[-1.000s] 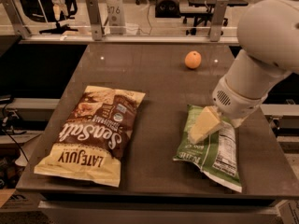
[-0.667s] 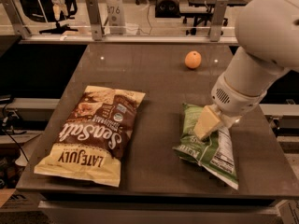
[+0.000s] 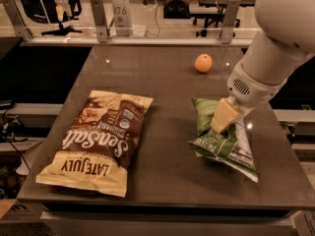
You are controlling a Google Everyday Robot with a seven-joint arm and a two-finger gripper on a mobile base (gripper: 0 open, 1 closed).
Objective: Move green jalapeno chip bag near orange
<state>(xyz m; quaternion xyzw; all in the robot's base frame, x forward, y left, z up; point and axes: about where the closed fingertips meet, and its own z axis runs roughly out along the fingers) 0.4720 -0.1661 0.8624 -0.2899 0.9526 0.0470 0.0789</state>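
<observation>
The green jalapeno chip bag [image 3: 222, 147] lies on the right side of the dark table [image 3: 162, 87], with its white nutrition panel toward the front right. My gripper [image 3: 220, 126] comes down from the upper right and is shut on the bag's upper middle, where the foil bunches up under its pale fingers [image 3: 225, 115]. The small round orange [image 3: 203, 63] sits on the table farther back, a little left of the gripper and apart from the bag.
A larger brown-and-yellow "Sea Salt" bag [image 3: 101, 137] lies on the left half of the table. A metal rail [image 3: 147, 39] with posts runs along the table's far edge. The table's right edge is close to the green bag.
The gripper and the green bag's gripped end have shifted slightly toward the far side. The bag looks more bunched and drawn in. The orange and the brown bag have not moved.
</observation>
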